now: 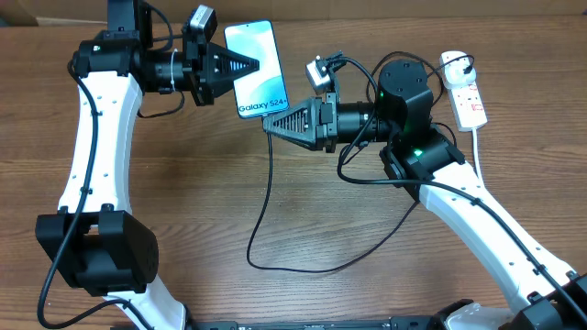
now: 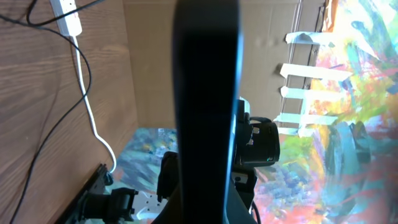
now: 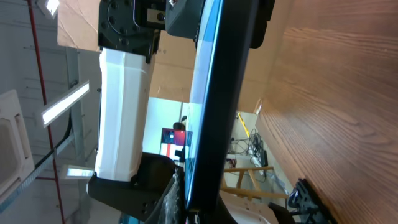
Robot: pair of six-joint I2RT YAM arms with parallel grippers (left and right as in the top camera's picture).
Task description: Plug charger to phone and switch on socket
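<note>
The phone (image 1: 257, 69), with a light blue screen reading "Galaxy S24+", is held up off the table. My left gripper (image 1: 248, 66) is shut on its left edge. In the left wrist view the phone shows edge-on as a dark bar (image 2: 205, 93). My right gripper (image 1: 271, 124) is at the phone's bottom edge, shut on the connector tip of the charger, whose thin black cable (image 1: 261, 215) hangs from it and loops over the table. The right wrist view shows the phone's edge (image 3: 224, 93) just above my jaws (image 3: 193, 208). The white socket (image 1: 466, 92) lies at the far right with a black plug (image 1: 456, 66) in it.
The socket's thick white cord (image 1: 479, 147) runs toward the front beside my right arm. The socket (image 2: 67, 15) and its cord (image 2: 87, 106) also show in the left wrist view. Cardboard walls stand behind the table.
</note>
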